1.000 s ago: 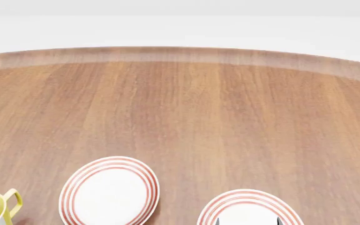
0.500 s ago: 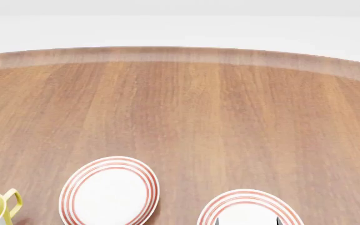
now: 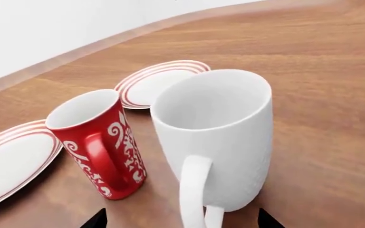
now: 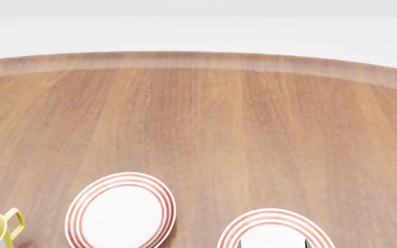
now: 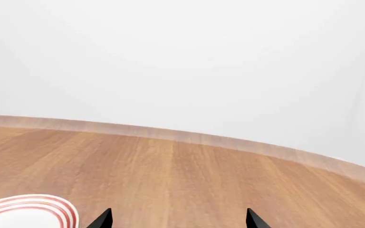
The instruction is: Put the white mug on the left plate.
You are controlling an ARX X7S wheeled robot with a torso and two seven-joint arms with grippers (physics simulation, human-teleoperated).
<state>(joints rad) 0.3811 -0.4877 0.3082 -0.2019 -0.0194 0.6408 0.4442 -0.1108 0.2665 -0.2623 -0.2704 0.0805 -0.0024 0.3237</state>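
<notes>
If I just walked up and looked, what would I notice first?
You would first notice the big white mug right in front of the left hand, standing upright on the wooden table with its handle facing the camera. Close beside it stands a smaller red mug with white swirls. Two white plates with red rings lie flat on the table, the left plate and another plate to its right.

I see a glossy all-white mug, a red mug with white scrollwork, and red-ringed white plates on brown woodgrain table.
</notes>
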